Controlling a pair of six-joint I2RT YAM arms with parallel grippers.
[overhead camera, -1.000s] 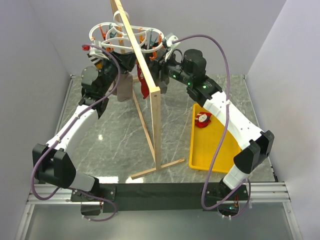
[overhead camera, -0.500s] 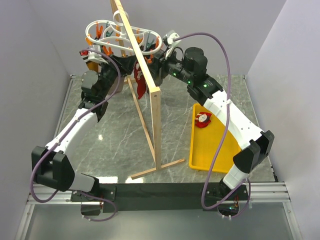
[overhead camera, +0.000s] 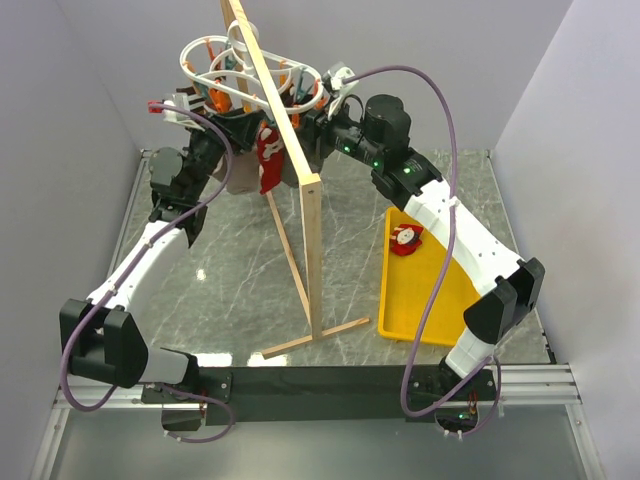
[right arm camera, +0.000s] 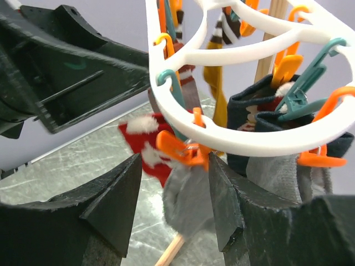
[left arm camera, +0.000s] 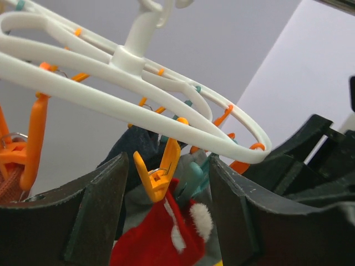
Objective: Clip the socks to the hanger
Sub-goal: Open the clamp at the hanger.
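Observation:
The white hanger [overhead camera: 250, 72] hangs at the back, its rings lined with orange and teal clips. One red sock [overhead camera: 268, 158] dangles from it; in the left wrist view an orange clip [left arm camera: 158, 172] bites that sock's [left arm camera: 161, 238] top edge. My left gripper [left arm camera: 169, 213] is open, its fingers either side of the clip with gaps. My right gripper [right arm camera: 175, 205] is open under the hanger's ring [right arm camera: 233, 138], with an orange clip [right arm camera: 183, 152] and a grey sock [right arm camera: 188, 199] between its fingers. The other red sock [overhead camera: 406, 239] lies on the yellow tray [overhead camera: 430, 295].
A tall wooden rack [overhead camera: 310, 230] stands mid-table, its post between the two arms and its foot [overhead camera: 315, 335] near the front. Grey [overhead camera: 240, 175], dark and mustard striped socks [right arm camera: 219, 66] hang from other clips. White walls close in on the left, right and back.
The left gripper's jaws have widened and its arm has drawn back to the left. The hanger has turned, and the red sock has swung left from beside the wooden post.

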